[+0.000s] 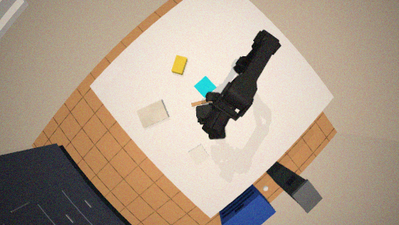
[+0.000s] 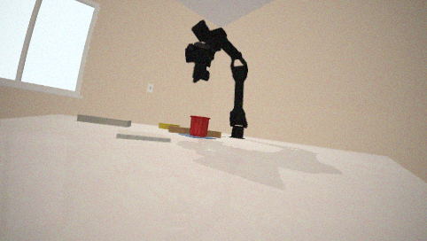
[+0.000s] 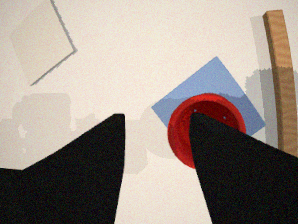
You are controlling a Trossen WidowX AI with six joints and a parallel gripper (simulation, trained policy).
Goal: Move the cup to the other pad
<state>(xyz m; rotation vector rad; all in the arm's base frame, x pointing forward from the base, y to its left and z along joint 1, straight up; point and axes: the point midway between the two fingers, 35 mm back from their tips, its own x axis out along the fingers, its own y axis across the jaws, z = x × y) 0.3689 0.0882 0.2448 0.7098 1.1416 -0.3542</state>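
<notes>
The red cup (image 2: 199, 127) (image 3: 179, 132) stands upright on the blue pad (image 3: 215, 75). Small specks inside it in the wrist view look like marbles; how many is unclear. The cyan pad (image 1: 204, 86) lies partly beside the arm in the top view, where the arm hides the cup. My gripper (image 2: 200, 81) (image 3: 157, 124) hangs high above the cup, pointing down. Its fingers are parted with nothing between them. In the wrist view the right fingertip covers part of the cup, and the gap lies to the cup's left.
A wooden bar (image 1: 199, 103) (image 2: 214, 134) (image 3: 280, 60) lies between the two pads. A yellow block (image 1: 179, 64) (image 2: 167, 126), a large beige slab (image 1: 153, 113) (image 2: 104, 120) and a small pale slab (image 1: 199, 154) (image 2: 143, 138) (image 3: 45, 42) lie around on the table.
</notes>
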